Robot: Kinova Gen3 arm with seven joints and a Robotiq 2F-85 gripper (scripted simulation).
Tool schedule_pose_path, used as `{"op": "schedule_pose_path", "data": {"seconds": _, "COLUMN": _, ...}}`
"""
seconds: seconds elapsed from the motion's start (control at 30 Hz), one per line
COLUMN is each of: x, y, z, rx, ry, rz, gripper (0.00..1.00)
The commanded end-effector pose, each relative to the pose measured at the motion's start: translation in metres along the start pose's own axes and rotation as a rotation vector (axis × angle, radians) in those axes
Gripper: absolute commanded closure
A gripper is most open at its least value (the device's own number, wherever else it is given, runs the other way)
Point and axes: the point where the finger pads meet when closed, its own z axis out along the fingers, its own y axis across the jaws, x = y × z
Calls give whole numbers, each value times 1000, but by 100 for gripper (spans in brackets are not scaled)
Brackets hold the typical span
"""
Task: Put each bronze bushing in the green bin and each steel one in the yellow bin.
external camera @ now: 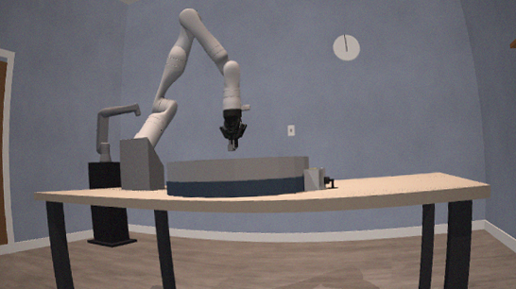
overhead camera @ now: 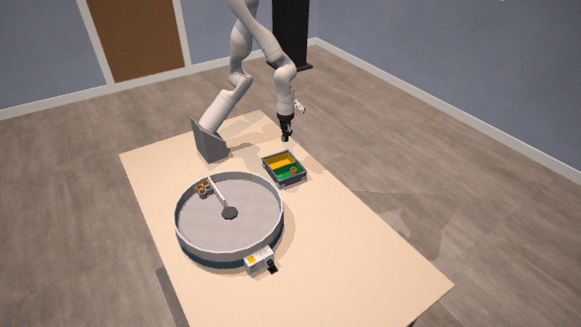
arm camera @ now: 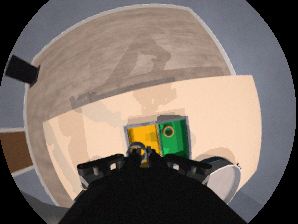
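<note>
My gripper [overhead camera: 286, 136] [external camera: 233, 144] [arm camera: 143, 151] is shut on a grey steel bushing [external camera: 231, 148] [arm camera: 137, 143], pinched by its wall. It holds the bushing high above the table, over the yellow bin's near side in the wrist view. The yellow bin [overhead camera: 280, 160] [arm camera: 142, 134] shows no bushing in its visible part. The green bin [overhead camera: 282, 173] [arm camera: 175, 146] beside it holds one bronze bushing [overhead camera: 293, 170] [arm camera: 173, 132]. On the turntable [overhead camera: 253, 217] [arm camera: 226, 184], bronze bushings [overhead camera: 199, 188] and steel bushings [overhead camera: 202, 194] sit clustered near the rim.
A pale bar [overhead camera: 218, 192] reaches from the turntable's rim towards its dark hub [overhead camera: 229, 213], beside the cluster. The turntable has a raised wall [external camera: 237, 169]. A small control box [overhead camera: 259, 260] [external camera: 313, 179] stands at its outer side. The arm's grey base [overhead camera: 209, 148] [external camera: 141, 165] stands behind.
</note>
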Motion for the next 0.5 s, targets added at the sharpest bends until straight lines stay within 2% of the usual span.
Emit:
{"op": "schedule_pose_path", "data": {"seconds": 0.0, "x": 3, "y": 0, "z": 0, "rx": -8, "ry": -13, "rz": 1, "gripper": 100}}
{"op": "schedule_pose_path", "data": {"seconds": 0.47, "x": 4, "y": -1, "z": 0, "rx": -8, "ry": -12, "rz": 1, "gripper": 100}}
